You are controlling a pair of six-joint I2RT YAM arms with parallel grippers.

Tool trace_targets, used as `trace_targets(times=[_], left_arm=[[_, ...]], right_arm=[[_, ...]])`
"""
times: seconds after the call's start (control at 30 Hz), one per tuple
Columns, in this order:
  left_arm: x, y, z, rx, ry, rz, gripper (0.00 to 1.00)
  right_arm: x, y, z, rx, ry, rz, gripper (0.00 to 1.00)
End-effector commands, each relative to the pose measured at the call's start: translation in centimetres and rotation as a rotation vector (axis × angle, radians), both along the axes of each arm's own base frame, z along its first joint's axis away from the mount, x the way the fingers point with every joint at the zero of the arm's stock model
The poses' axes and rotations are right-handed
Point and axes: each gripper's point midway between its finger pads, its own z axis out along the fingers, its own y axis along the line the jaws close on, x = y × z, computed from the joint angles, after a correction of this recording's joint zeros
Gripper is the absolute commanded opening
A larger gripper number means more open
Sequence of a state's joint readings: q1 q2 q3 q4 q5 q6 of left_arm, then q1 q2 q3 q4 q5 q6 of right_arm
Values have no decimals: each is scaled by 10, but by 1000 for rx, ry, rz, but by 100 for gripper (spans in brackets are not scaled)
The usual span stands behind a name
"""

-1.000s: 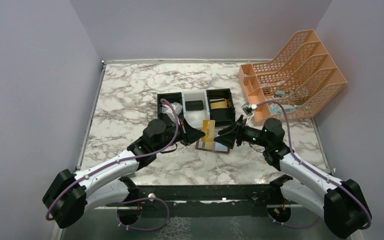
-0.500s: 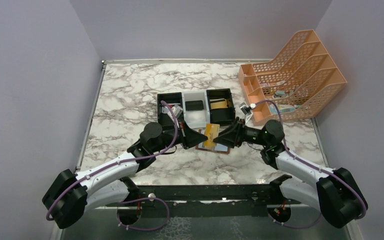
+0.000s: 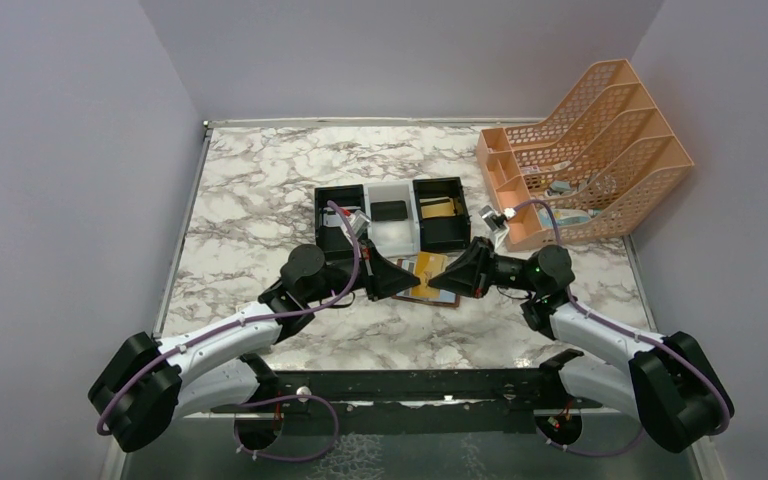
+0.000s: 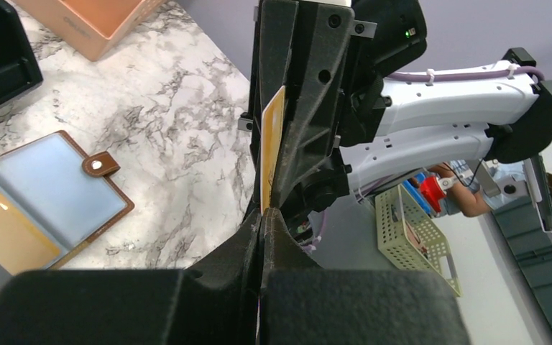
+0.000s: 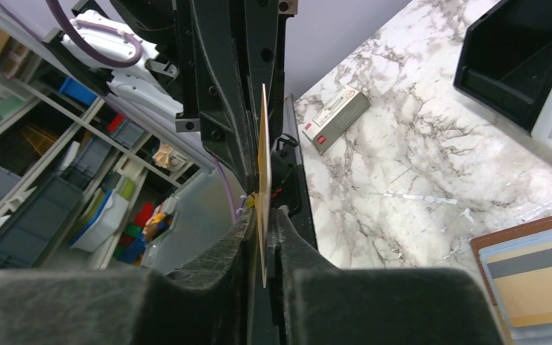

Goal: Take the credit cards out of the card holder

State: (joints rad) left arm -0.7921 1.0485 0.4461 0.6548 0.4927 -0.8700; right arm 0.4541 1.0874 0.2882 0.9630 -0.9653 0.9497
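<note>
Left gripper is pinched shut on one side of a gold credit card; right gripper clamps narrowly on the opposite side; no writing is legible; the card stands on edge, long axis running across the line between the grippers; beneath, the brown card holder lies open on the marble table, near a three-compartment tray; lavender walls surround.

Right gripper: it came in toward the left gripper until the tips almost met, and its jaws, wide apart a second before, closed down onto the gold card.
Gold card: earlier it stood tall in the left gripper alone; afterwards it leaned lower, pinched from both sides.
</note>
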Motion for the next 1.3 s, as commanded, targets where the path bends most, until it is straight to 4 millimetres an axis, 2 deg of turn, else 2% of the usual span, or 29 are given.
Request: trace_targets(times=[0.0, 0.27, 0.3, 0.33, 0.5, 0.67, 0.73, 0.87, 1.07, 1.27], left_arm=[[-7, -1, 4, -21, -23, -44, 0], [-6, 0, 1, -14, -26, -36, 1], [-5, 1, 0, -13, -24, -31, 6], [-4, 1, 0, -13, -25, -23, 16], [16, 14, -14, 36, 10, 118, 69], [35, 30, -38, 168, 47, 256, 98], [43, 39, -50, 237, 76, 324, 99], [51, 51, -60, 316, 98, 394, 99], [53, 59, -61, 335, 98, 434, 99], [57, 67, -64, 359, 110, 483, 99]], right_arm=[[-12, -2, 12, 32, -70, 51, 2], [-10, -3, 14, 34, -76, 24, 1], [-8, -3, 13, 29, -72, 14, 1], [-6, -3, 12, 24, -65, 1, 1], [18, -7, -2, -54, -13, -148, 1], [46, -20, -19, -162, 1, -335, 1], [53, -22, -24, -192, 15, -371, 1], [58, -22, -30, -205, 46, -387, 1], [61, -20, -36, -227, 56, -380, 1], [80, -36, -44, -342, 33, -500, 1]])
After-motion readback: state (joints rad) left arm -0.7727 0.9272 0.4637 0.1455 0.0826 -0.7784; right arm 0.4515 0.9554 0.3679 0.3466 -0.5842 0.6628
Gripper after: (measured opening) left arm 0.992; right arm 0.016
